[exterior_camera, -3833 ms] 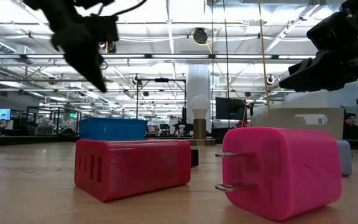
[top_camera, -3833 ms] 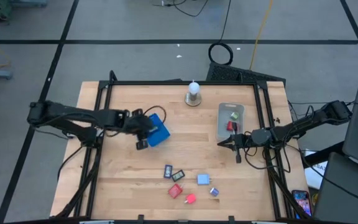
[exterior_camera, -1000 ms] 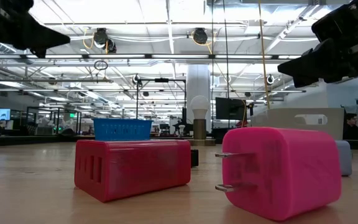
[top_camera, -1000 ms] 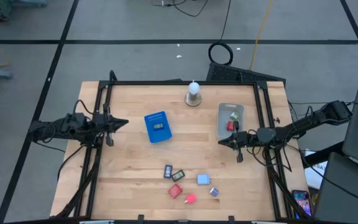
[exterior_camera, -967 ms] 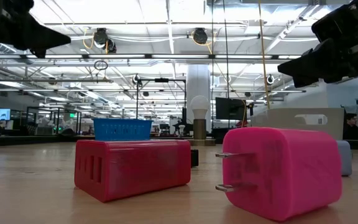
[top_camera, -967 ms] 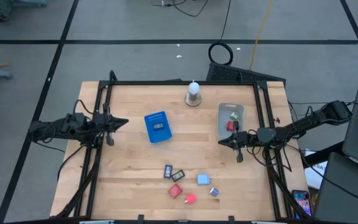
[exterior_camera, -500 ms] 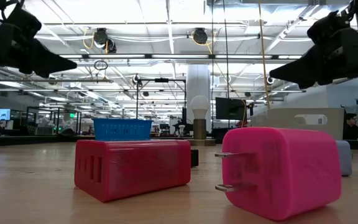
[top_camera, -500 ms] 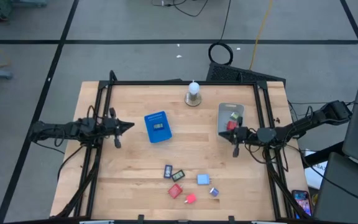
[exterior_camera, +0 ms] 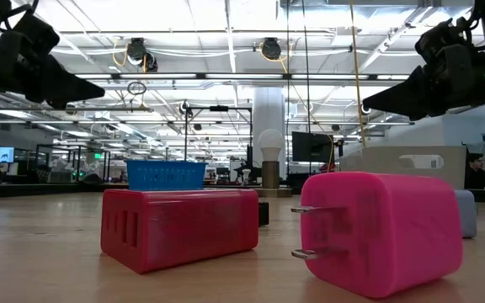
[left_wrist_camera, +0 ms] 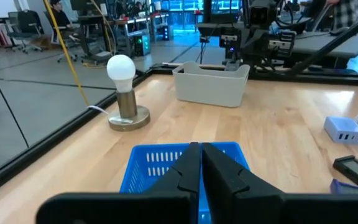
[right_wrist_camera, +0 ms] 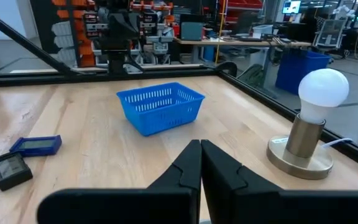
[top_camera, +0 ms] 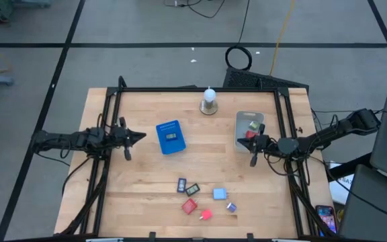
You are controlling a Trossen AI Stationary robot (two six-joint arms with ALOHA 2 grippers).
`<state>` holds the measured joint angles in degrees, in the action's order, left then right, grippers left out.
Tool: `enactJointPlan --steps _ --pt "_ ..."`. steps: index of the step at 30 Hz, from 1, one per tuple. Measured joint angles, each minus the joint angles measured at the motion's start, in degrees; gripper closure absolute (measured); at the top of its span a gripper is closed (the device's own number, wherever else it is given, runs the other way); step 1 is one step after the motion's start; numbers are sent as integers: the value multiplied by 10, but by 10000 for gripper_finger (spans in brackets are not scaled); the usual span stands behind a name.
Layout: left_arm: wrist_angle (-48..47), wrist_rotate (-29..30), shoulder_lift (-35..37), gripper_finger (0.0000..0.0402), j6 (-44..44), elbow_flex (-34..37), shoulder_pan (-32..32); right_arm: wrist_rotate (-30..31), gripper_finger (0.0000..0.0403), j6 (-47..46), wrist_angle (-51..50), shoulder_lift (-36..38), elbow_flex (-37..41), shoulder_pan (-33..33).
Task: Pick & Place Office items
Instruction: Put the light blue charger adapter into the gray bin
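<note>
I am seeing the loose office items lying in a cluster on the near-centre of the light wooden table [top_camera: 140, 188]: a red rectangular block [top_camera: 190, 206], a pink plug-shaped block [top_camera: 205, 215], a light blue square block [top_camera: 220, 194], a small purple piece [top_camera: 231, 208], a dark grey flat piece [top_camera: 194, 189] and a small dark blue piece [top_camera: 181, 184] with a grey screen. In the low view the red block [exterior_camera: 179, 227] and the pink block [exterior_camera: 386, 231] are filling the foreground, the pink one showing two metal prongs.

A red piece [top_camera: 250, 135] and a green piece [top_camera: 252, 125] are lying inside the grey rectangular plastic bin [top_camera: 240, 119] at the right side of the table. A blue mesh plastic basket [top_camera: 170, 137] is sitting left of centre, well apart from the cluster, with a dark object lying in it. A white bulb on a round metal base [top_camera: 209, 101] is standing near the far edge.

The left gripper [top_camera: 134, 137] is hovering just left of the basket, its fingers [left_wrist_camera: 185, 171] pressed together with nothing between them. The right gripper [top_camera: 242, 141] is hanging at the near end of the bin, fingers [right_wrist_camera: 188, 165] likewise closed and empty.

Black frame rails [top_camera: 106, 161] are running along the table's edges. Beyond the table I am seeing a grey tiled floor [top_camera: 146, 60], and in the low view an open workshop with ceiling lights, monitors and a person seated far right [exterior_camera: 476, 171].
</note>
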<state>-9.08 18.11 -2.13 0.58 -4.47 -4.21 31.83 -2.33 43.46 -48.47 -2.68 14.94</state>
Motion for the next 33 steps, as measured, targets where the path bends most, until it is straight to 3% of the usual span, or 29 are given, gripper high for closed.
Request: enactJointPlan --steps 9,15,21,24,30,33 --pt "0 1 -69 386 11 0 0 56 403 -14 -3 -7 0 0" --pt "1 6 -121 396 24 0 0 56 403 -9 -3 -22 0 -7" --pt "5 59 -150 390 77 0 0 56 403 -6 -2 -30 0 -7" --pt "50 77 -151 386 63 11 0 56 403 -9 -1 -30 0 -7" --pt "182 -46 -151 398 -10 35 0 55 403 -11 -2 -30 0 -7" --pt "199 -57 -151 389 -16 36 0 46 403 -11 -2 -30 0 -7"
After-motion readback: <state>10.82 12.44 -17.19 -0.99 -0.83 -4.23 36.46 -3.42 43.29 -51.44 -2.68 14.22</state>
